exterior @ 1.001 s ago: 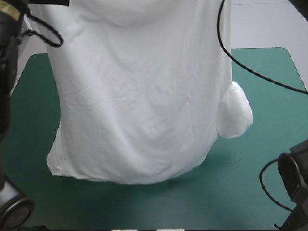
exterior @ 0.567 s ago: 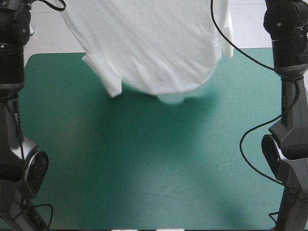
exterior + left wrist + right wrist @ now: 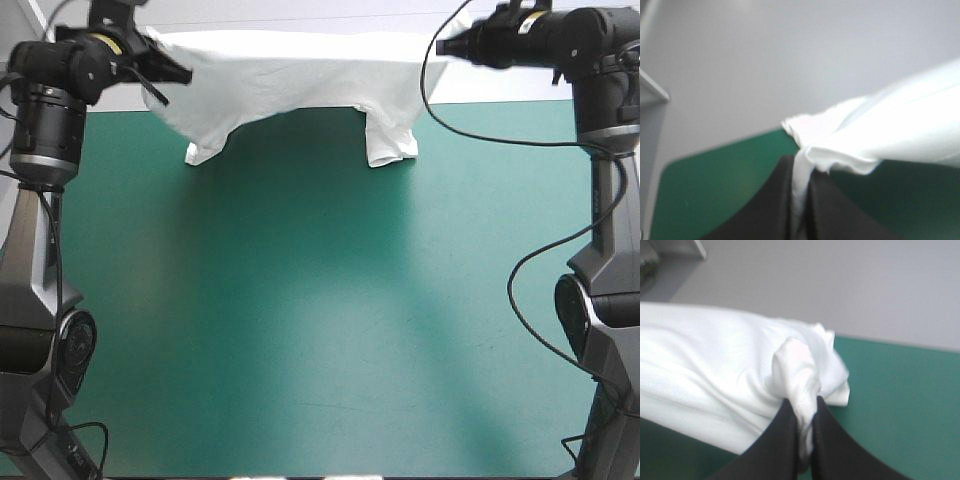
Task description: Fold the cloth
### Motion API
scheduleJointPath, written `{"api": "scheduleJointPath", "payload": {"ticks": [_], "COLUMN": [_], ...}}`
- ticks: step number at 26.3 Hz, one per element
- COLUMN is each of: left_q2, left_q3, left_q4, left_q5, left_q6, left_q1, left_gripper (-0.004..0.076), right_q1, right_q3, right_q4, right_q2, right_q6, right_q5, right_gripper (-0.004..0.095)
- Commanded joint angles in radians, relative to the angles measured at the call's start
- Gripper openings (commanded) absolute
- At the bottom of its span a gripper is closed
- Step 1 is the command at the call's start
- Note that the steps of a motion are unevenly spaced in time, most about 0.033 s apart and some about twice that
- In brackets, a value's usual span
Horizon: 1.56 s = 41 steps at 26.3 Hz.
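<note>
Swung way down and out since earlier, T-shirt [image 3: 290, 75] strung between left gripper [image 3: 801, 167] and right gripper [image 3: 804, 405], both clamped on it; could slip free or land bunched if yanked unevenly.

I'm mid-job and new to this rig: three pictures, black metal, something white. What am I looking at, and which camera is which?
The wide picture looks down from above and behind the robot. Its two arms rise at the sides; the left gripper and right gripper each end in two black fingers. The other two pictures come from cameras on the wrists, looking along those fingers. Together the arms hold a white T-shirt stretched in the air over the far edge of the teal-green table, two ends hanging down. Both pairs of fingers are all but shut, pinching the fabric.
</note>
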Motion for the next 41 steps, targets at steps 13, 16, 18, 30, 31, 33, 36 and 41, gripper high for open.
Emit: {"api": "scheduleJointPath", "payload": {"ticks": [13, 16, 18, 30, 31, 33, 36, 41], "left_q2": [-0.827, -0.89, -0.914, -0.956, -0.956, -0.956, -0.956, -0.956], "left_q3": [1.227, 1.322, 1.36, 1.478, 1.478, 1.478, 1.478, 1.478], "left_q4": [-0.035, -0.037, -0.046, -0.064, -0.064, -0.064, -0.064, -0.064], "left_q5": [0.281, 0.281, 0.281, 0.283, 0.283, 0.283, 0.283, 0.272], "left_q6": [-0.073, -0.073, -0.073, -0.046, -0.046, -0.046, -0.048, -0.055], "left_q1": [0.019, 0.019, 0.019, 0.019, 0.019, 0.019, 0.019, 0.019], "left_gripper": [0.0024, 0.0024, 0.0023, 0.0024, 0.0032, 0.0085, 0.0233, 0.0494], "right_q1": [-0.016, -0.016, -0.016, -0.016, -0.016, -0.016, -0.016, -0.016], "right_q3": [1.521, 1.606, 1.66, 1.87, 1.872, 1.872, 1.872, 1.872], "right_q4": [-0.056, -0.052, -0.029, 0.063, 0.056, 0.054, 0.056, 0.057], "right_q2": [-0.923, -1.015, -1.071, -1.166, -1.166, -1.166, -1.166, -1.166], "right_q6": [-0.014, -0.014, -0.014, -0.101, -0.119, -0.159, -0.172, -0.164], "right_q5": [-0.01, -0.01, -0.01, -0.01, -0.01, -0.01, -0.013, -0.038], "right_gripper": [-0.0015, -0.0015, -0.0015, 0.0014, 0.0047, 0.0191, 0.0544, 0.0893]}}
